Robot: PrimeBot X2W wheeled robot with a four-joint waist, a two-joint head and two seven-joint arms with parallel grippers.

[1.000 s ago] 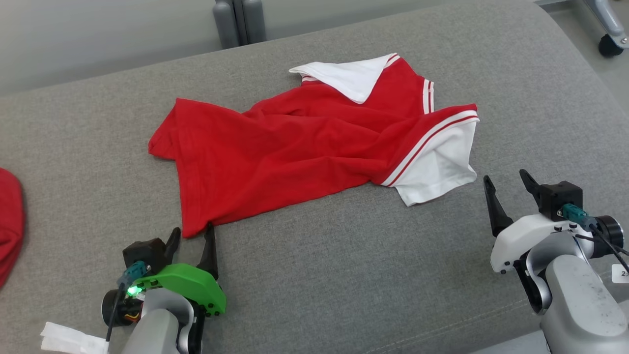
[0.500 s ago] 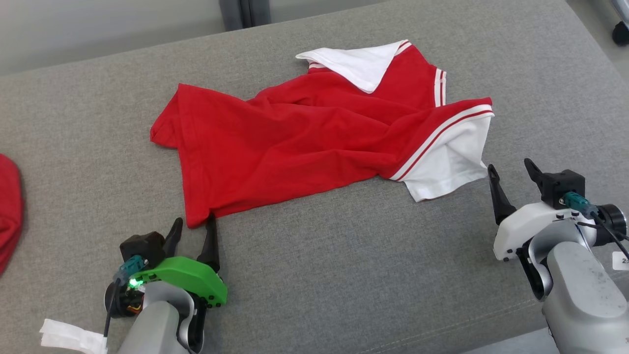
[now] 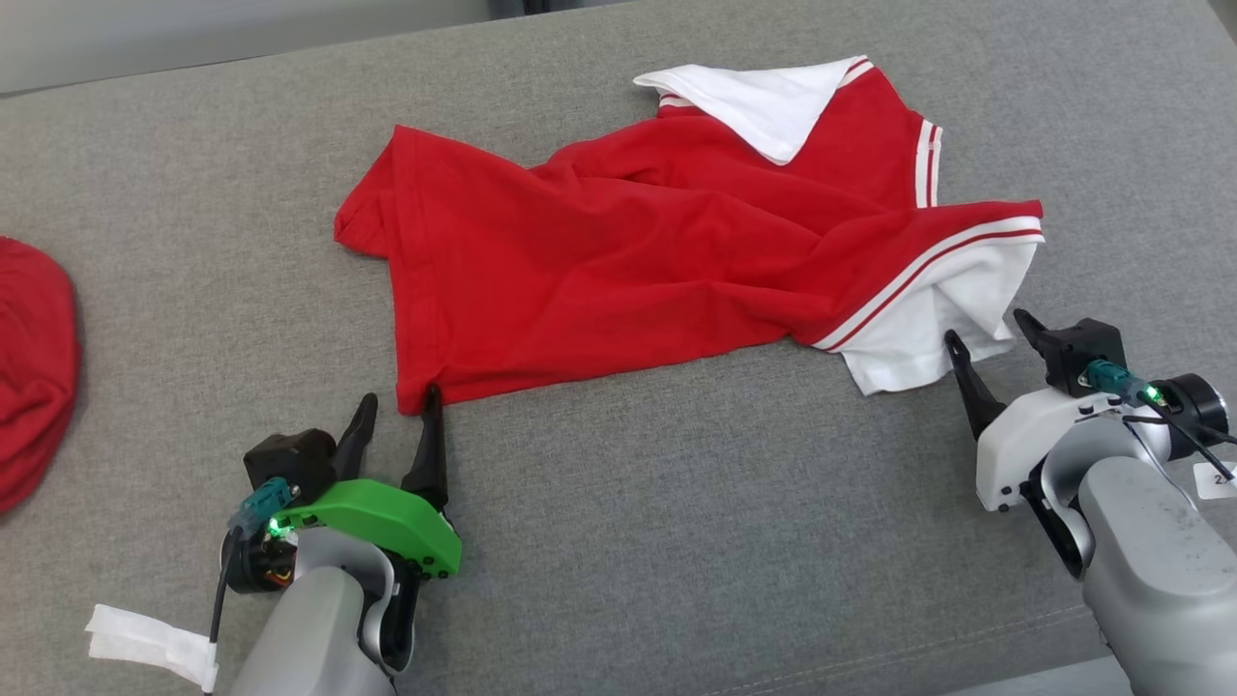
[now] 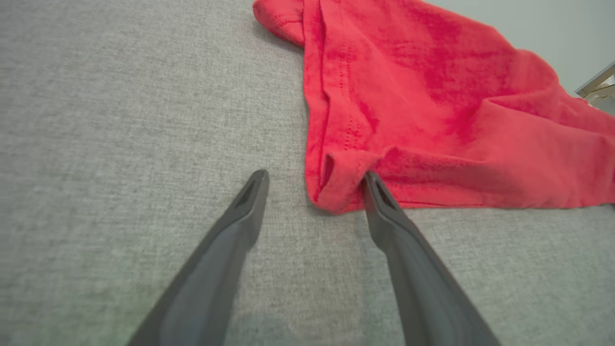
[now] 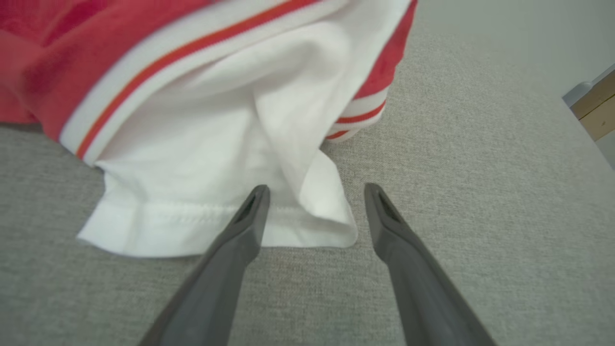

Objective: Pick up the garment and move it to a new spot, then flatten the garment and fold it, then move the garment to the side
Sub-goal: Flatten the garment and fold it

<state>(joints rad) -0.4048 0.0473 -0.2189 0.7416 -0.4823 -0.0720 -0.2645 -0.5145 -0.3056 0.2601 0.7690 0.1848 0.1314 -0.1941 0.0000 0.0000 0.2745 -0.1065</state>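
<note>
The garment (image 3: pixel 628 251) is a red shirt with white, red-striped sleeves, lying crumpled on the grey cushion. My left gripper (image 3: pixel 398 411) stands open at its near-left hem corner. In the left wrist view that red corner (image 4: pixel 336 187) lies between the two fingertips of the left gripper (image 4: pixel 314 180), touching the right finger. My right gripper (image 3: pixel 984 331) is open at the white sleeve's near edge. In the right wrist view the white hem (image 5: pixel 307 216) lies between the tips of the right gripper (image 5: pixel 314 192). Neither gripper is shut on the cloth.
The grey upholstered surface (image 3: pixel 676 541) runs wide under both arms. Another red cloth (image 3: pixel 34 367) lies at the far left edge. A pale floor band shows beyond the cushion's far edge. A white tag (image 3: pixel 145 643) hangs by the left forearm.
The head view has shifted, so the shirt sits higher and further right in it. Both open grippers have closed in on the shirt's near edge, the right one reaching the white sleeve.
</note>
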